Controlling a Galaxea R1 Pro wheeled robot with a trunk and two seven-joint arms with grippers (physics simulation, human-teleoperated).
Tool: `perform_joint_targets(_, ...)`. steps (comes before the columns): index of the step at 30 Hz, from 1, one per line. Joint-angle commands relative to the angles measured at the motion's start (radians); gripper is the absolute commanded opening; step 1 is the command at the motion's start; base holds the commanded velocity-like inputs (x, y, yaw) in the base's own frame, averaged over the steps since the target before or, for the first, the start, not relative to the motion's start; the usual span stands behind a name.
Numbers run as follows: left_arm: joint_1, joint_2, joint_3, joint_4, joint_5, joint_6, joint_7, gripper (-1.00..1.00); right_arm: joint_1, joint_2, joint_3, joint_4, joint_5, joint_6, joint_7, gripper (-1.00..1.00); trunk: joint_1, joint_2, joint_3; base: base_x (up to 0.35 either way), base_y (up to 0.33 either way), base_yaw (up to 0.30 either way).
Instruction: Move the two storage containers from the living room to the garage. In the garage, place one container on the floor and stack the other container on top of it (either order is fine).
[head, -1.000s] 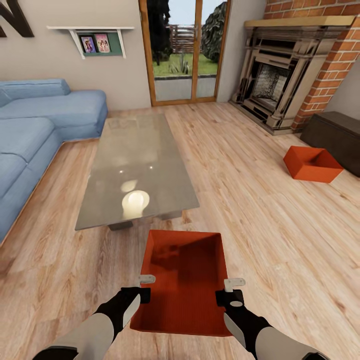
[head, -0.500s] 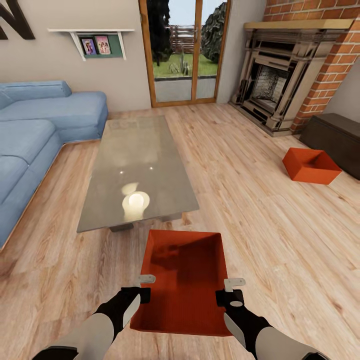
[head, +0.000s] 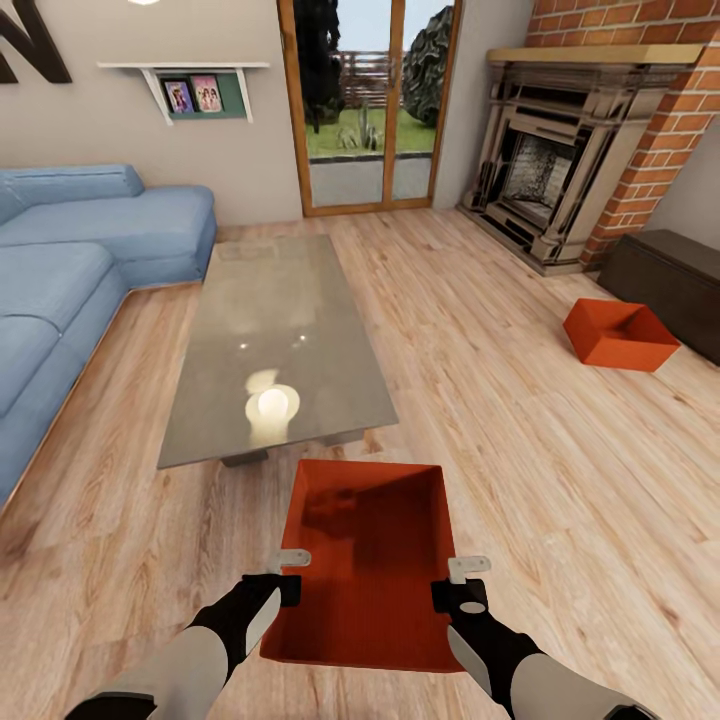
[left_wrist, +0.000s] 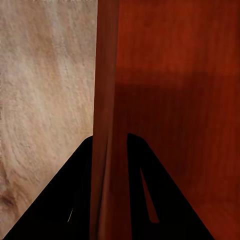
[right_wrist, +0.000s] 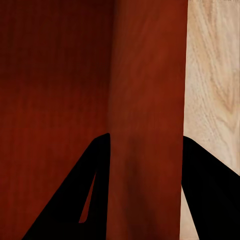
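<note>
Holding one bin (head: 365, 560) between both arms, low in front of the trunk, over the wood floor (head: 520, 450) of the living room. Left gripper (head: 283, 577) sits on the bin's left long wall, right gripper (head: 462, 583) on its right long wall. Second bin (head: 618, 335) rests on the floor well apart, just beside the dark bench (head: 668, 280) near the fireplace (head: 545, 160).

Progress, judged: early. Both bins are in the living room; nothing has reached the garage, no stacking done. Left to do: carry this bin out, set it on the concrete, fetch the other, stack it.

Fingers: left wrist view shows the left fingers (left_wrist: 142, 190) straddling the wall (left_wrist: 105, 125), one inside the bin, one outside, closed down to the wall's thickness. Right wrist view shows the same for the right fingers (right_wrist: 85, 195), pinching a wall (right_wrist: 147, 115) seen edge-on. Whether the bin is lifted off the floor or resting on it: cannot tell.

Glass surface (head: 280, 340) just beyond the bin's far end; sofa (head: 70, 270) to the left.
</note>
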Motion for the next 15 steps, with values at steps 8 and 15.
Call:
perform_joint_targets(8,-0.001,0.001,-0.012,-0.003,-0.015,0.008,0.010,-1.00,0.000,-0.006,0.027,0.012,-0.020,-0.004,-0.010,-1.00,-0.031,0.056,0.025,0.000,0.000,0.000)
perform_joint_targets(15,0.000,0.001,-0.012,-0.002,-0.015,0.008,0.010,-1.00,0.000,-0.004,0.026,0.012,-0.023,-0.004,-0.012,-1.00,-0.058,0.105,0.046,0.000,0.000,0.000)
